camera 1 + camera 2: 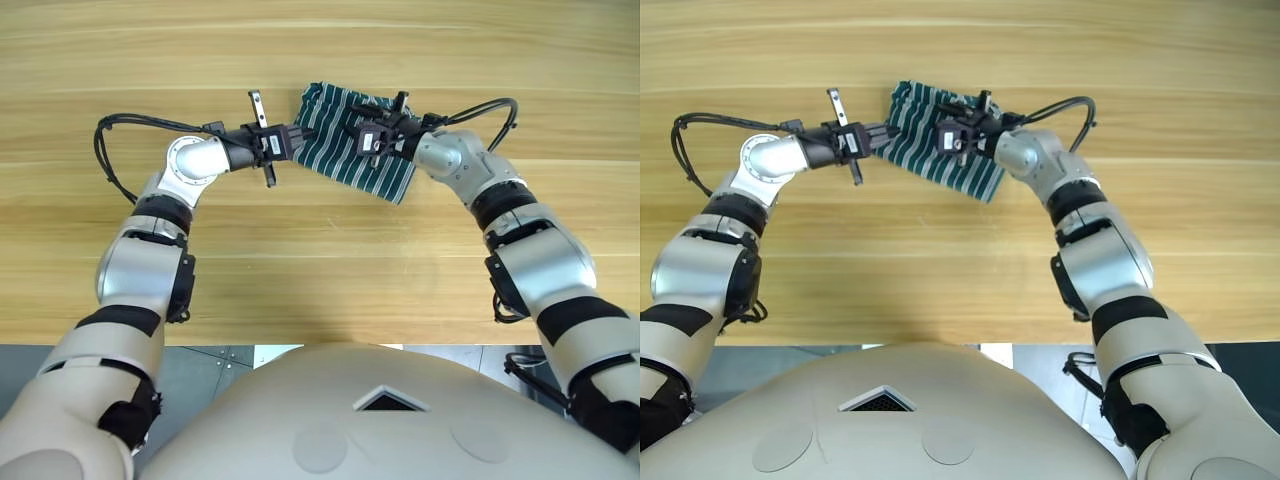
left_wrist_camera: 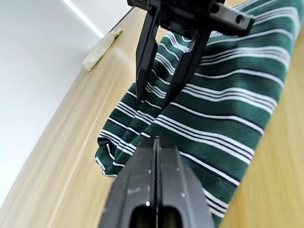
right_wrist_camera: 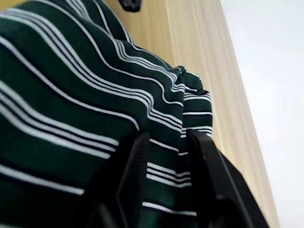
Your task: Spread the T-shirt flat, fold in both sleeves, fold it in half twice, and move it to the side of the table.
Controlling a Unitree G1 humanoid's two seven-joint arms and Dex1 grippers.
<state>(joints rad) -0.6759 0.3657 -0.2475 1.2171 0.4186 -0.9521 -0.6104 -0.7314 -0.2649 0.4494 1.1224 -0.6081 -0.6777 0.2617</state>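
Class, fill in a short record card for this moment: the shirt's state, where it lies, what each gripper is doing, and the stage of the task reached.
T-shirt: green with white stripes, folded into a compact packet
Place: on the wooden table, about mid-width, lying askew to the table's edge
Left gripper: shut, tip at the shirt's left edge
Right gripper: partly open, fingers closing on the shirt's top
Stage: folds look done; the shirt is not yet at the table's side
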